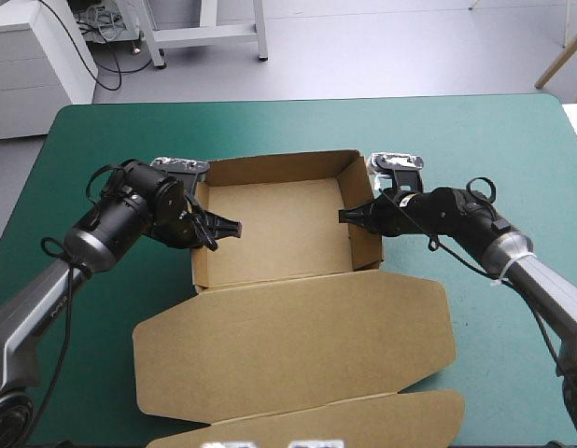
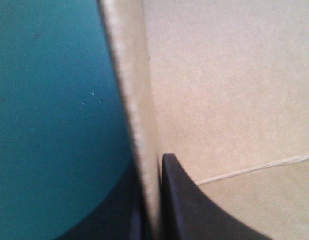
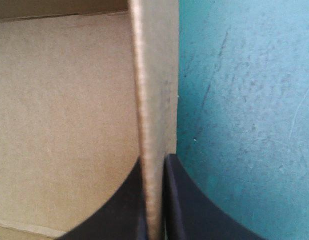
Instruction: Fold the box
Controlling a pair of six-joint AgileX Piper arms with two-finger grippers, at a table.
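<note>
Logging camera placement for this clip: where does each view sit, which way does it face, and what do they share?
High view: above and behind the robot, looking forward and down on the table; both arms, left gripper and right gripper, at the box.
Left wrist view: above that wrist, looking along its black fingers, shut on the box's left wall.
Right wrist view: likewise, fingers shut on the right wall.
Shared: all show the brown box on the teal-green table.

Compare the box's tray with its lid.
The tray has raised walls; the lid lies flat. The lid spreads wider than the tray. The left gripper and right gripper clamp the tray's side walls; nothing touches the lid. Both are one brown box, joined at a fold.
</note>
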